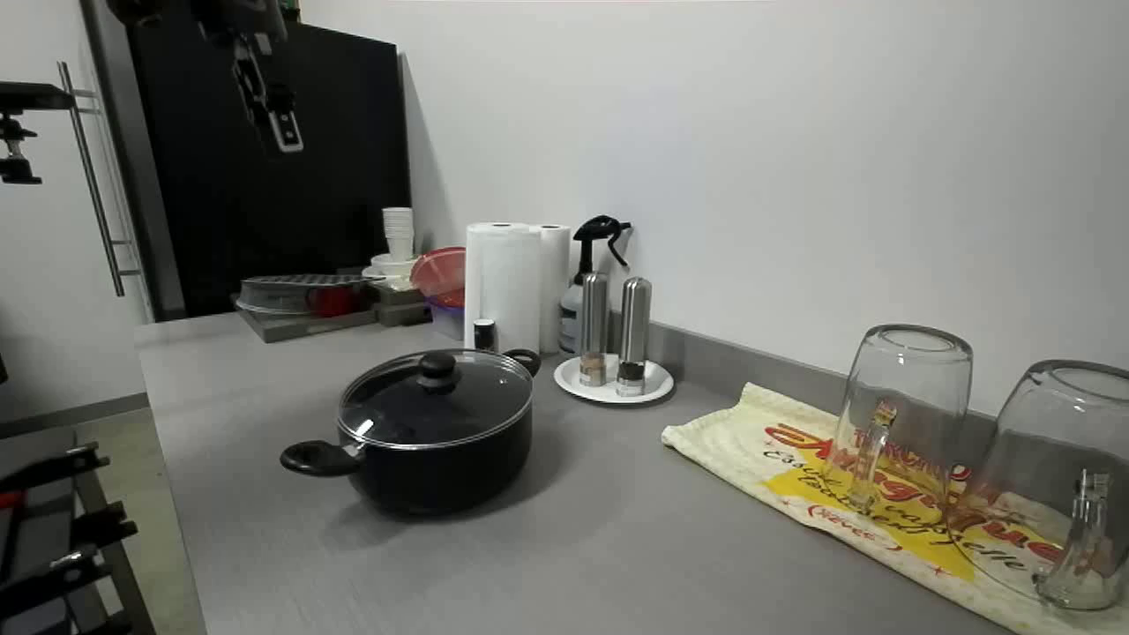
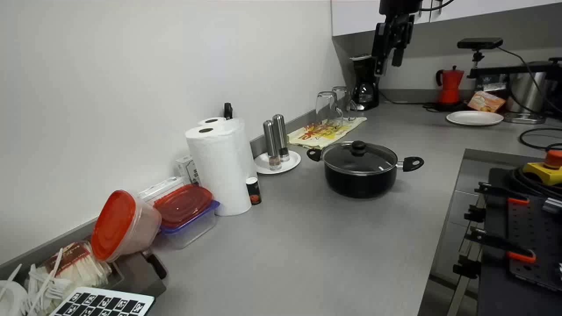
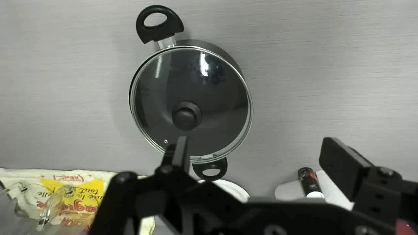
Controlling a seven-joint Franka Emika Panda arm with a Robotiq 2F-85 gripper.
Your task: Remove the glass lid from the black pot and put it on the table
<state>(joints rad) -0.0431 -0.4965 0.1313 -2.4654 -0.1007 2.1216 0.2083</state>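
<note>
The black pot point(image 1: 445, 476) stands upright on the grey table point(image 1: 573, 564). It also shows in an exterior view point(image 2: 360, 184). The glass lid point(image 1: 414, 406) lies on top of the pot, with its dark knob point(image 1: 438, 370) up; the lid also shows in an exterior view point(image 2: 373, 158). In the wrist view the lid point(image 3: 209, 88) and knob point(image 3: 186, 116) are seen from above, and the lid covers the pot's opening. My gripper point(image 3: 254, 142) is open and empty, its fingers wide apart. In both exterior views it point(image 2: 388, 68) hangs high above the table, well above the pot.
A white plate with two grinders point(image 1: 613, 379) stands near the pot. Paper towel rolls point(image 1: 507, 282) and a small black can point(image 2: 253, 191) are close by. Two upturned glass mugs point(image 1: 904, 414) stand on a patterned cloth point(image 1: 750, 441). Plastic containers point(image 2: 184, 210) lie along the wall.
</note>
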